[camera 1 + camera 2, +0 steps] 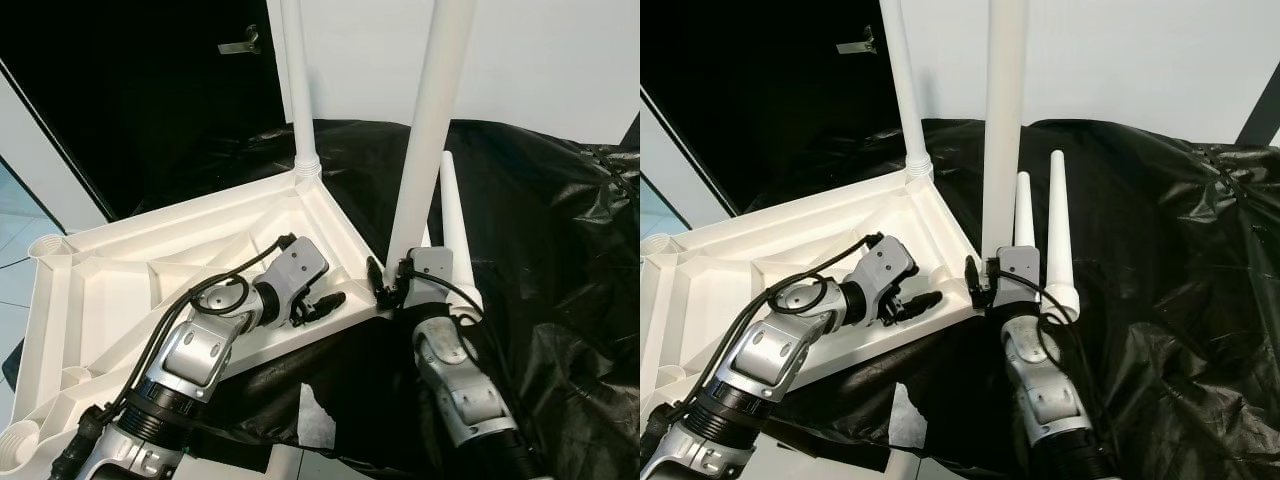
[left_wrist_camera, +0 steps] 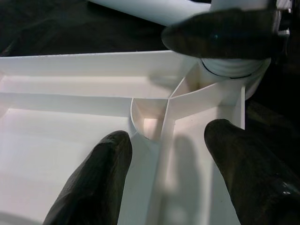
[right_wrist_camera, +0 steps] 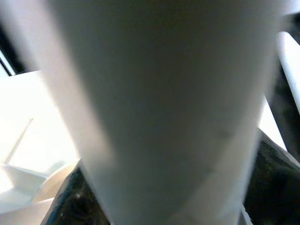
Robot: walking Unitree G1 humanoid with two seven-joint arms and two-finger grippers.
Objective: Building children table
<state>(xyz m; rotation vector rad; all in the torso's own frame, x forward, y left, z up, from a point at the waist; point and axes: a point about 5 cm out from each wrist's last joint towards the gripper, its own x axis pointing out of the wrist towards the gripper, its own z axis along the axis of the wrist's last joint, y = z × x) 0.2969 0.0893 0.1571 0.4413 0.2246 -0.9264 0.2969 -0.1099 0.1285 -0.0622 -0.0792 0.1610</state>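
My right gripper (image 1: 980, 285) is clenched around the base of a white table leg (image 1: 1005, 120), which stands upright at the near right corner of the upturned white tabletop (image 1: 110, 290). In the right wrist view the leg (image 3: 168, 108) runs between my black fingers (image 3: 77, 201), very close and blurred. My left gripper (image 1: 325, 303) hovers open just above the tabletop's underside, just left of that corner; its two fingers (image 2: 93, 183) are spread to either side of a raised rib (image 2: 164, 154), with the leg's ridged collar (image 2: 234, 68) seated in the corner socket beyond them. A second leg (image 1: 298, 85) stands upright in the far corner. Two loose legs (image 1: 1060, 225) lie side by side on the black plastic sheet (image 1: 560, 260), just right of my right wrist. The tabletop lies on this sheet, its left end over the pale floor (image 1: 15, 235), with open round sockets (image 1: 45, 245) at its left corners.
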